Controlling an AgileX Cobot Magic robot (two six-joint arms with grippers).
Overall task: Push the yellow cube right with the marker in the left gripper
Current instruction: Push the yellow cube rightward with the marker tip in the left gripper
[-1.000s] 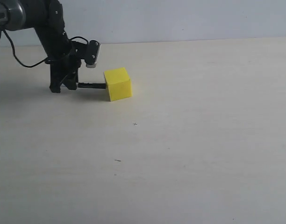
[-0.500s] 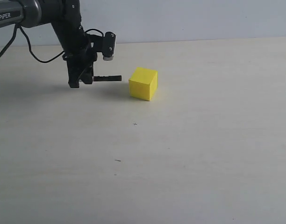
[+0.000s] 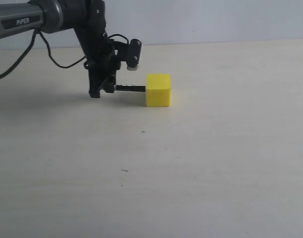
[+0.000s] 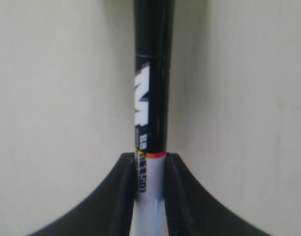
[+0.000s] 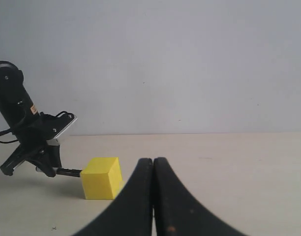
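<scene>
Left gripper [image 3: 103, 91] clamps the marker [image 3: 130, 88], black tip sticking out beyond its fingers & touching the yellow cube [image 3: 158, 90]; right gripper [image 5: 153, 164] closed, empty.

The slim white-barrelled marker [image 3: 130, 88] with a black cap lies level in the black two-fingered left gripper [image 3: 101, 90], which clamps its white barrel (dark print shows on the label). Its black tip touches the left face of the small matte yellow cube [image 3: 158, 90], which sits flat.
</scene>
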